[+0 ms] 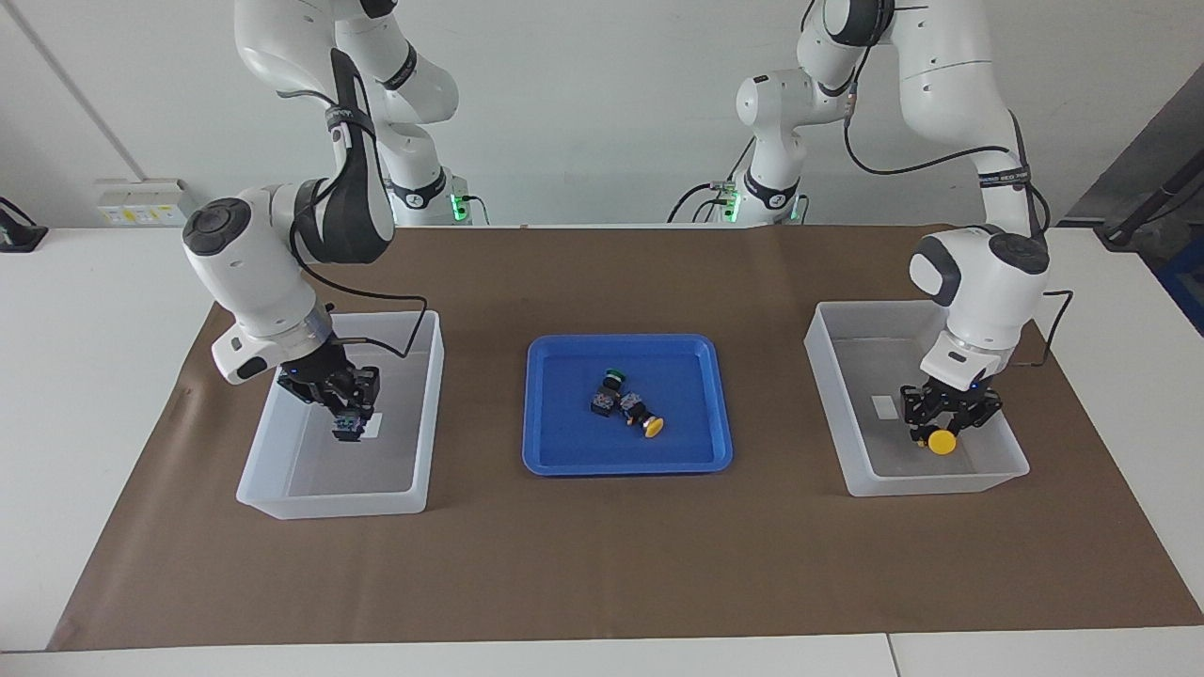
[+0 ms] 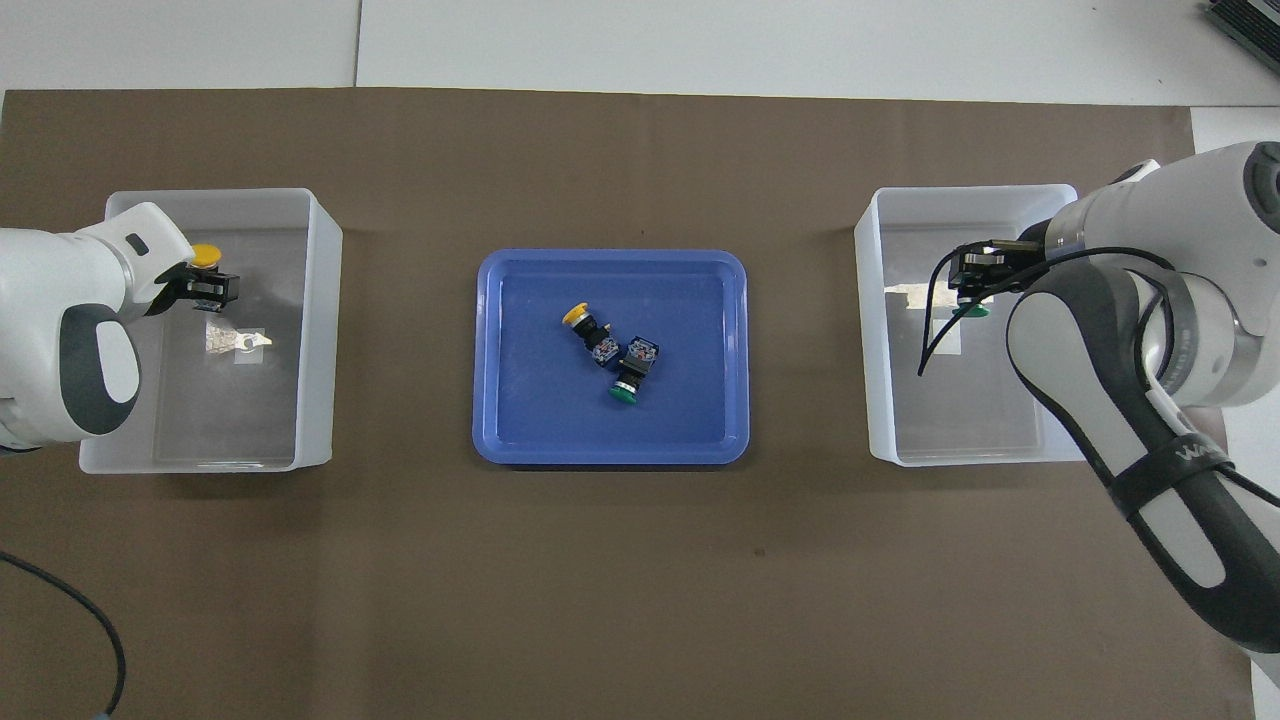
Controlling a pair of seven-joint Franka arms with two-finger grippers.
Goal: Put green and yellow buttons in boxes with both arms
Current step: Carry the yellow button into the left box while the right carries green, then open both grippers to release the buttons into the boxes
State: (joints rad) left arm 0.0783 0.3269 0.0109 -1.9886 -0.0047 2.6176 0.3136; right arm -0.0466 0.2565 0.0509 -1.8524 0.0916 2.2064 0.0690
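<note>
Yellow button is seen low in one box at the left claw, its grip not tellable. Green button is gripped in the other box by the closed right claw. Two buttons are left in the blue tray, at 3 o'clock of that box in the facing view.

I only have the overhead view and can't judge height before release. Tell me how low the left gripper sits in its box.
Observer: In the facing view the left gripper is down between the walls of the left arm's box. The yellow button is close to the floor, but I cannot tell whether it touches.
Operator: Now give me the right gripper's height.
Observer: The right gripper is higher up in the right arm's box. It is shut on the green button, whose dark body hangs well above the floor beside the white sticker.
</note>
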